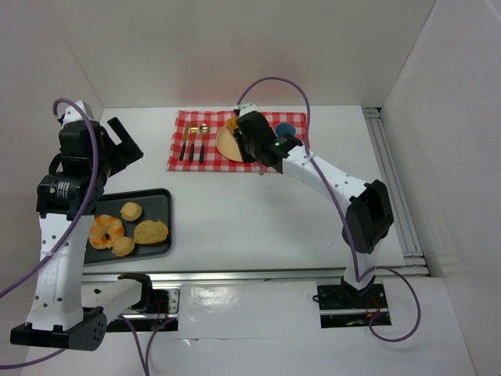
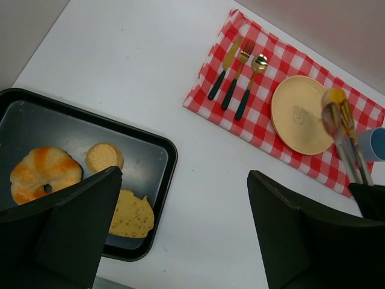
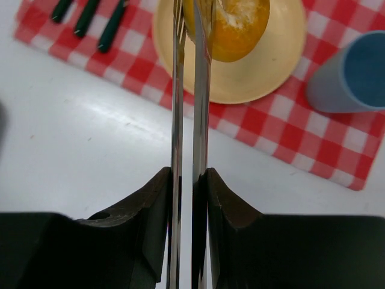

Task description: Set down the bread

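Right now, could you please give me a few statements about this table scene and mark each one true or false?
1. The right gripper is shut on a pair of metal tongs that pinch a golden bread roll. True.
2. The roll is held over the black baking tray. False: it is over the round yellow plate.
3. The left gripper is open and holds nothing. True.
4. The blue cup stands in the tray. False: it stands on the red-and-white checked cloth, beside the plate.
5. Three pieces of cutlery with dark green handles lie on the cloth. True.
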{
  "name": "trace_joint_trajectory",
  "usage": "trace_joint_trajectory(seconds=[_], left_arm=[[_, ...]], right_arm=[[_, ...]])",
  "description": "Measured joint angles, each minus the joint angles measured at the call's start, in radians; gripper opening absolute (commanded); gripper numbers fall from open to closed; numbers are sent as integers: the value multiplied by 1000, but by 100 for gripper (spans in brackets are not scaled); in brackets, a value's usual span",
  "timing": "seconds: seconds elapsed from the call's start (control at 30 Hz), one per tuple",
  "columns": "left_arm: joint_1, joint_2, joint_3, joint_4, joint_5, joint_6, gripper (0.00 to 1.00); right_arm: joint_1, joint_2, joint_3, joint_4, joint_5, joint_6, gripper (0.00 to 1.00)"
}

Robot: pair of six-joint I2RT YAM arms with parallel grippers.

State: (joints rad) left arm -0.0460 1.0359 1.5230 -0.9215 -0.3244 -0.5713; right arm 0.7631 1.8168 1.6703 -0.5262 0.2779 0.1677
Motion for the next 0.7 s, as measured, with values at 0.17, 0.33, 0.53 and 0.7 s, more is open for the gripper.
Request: trace_joint_trajectory(seconds=[0.17,0.33,0.53,0.7], left_arm=[[0,0,-10,6,14,0,99],[2,18,-28,9,44,7,99],[2,64,-46,9,78,23,99],[2,68,-53,9,94,24,99]], right_arm=[[-92,15,-1,33,26,-13,22],[-142,77,0,71,24,-28,22],[-179,166,0,72,22,-38,22],[-183,187,1,85,21,-49,22]])
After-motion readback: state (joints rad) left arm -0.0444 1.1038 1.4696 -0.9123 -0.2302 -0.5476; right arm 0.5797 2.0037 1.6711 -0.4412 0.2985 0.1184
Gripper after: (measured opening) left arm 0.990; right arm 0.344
